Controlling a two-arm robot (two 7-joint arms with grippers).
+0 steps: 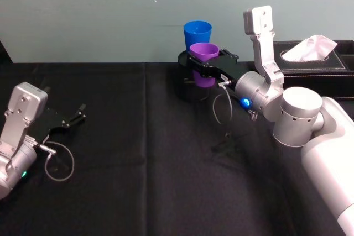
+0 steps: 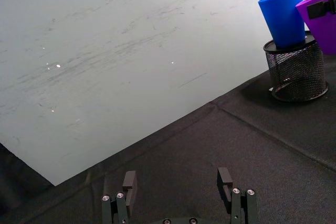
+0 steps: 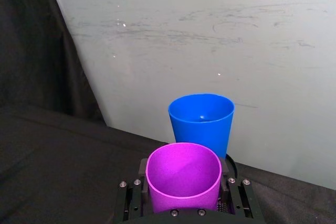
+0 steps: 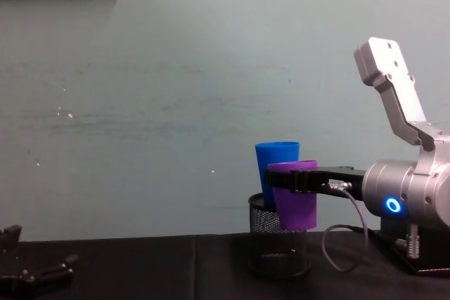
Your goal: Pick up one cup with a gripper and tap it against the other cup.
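Here, at upper centre, the right gripper (image 1: 206, 62) clamps the light, stiff, likely slippery purple cup (image 1: 204, 53) below its rim, beside the blue cup (image 1: 197, 31); the left gripper (image 1: 77, 115) idles open, empty.

Purple cup (image 3: 183, 178); bright blue cup (image 3: 201, 122); black mesh cylinder (image 2: 296, 71); black tablecloth (image 1: 138, 164); pale green wall (image 4: 176, 103).

A surface (image 1: 138, 153) draped in black cloth is running up to a pale wall. A black mesh cylinder (image 1: 194, 81) is standing on it near the back edge, and a black tissue box (image 1: 315, 62) is sitting at the back right.
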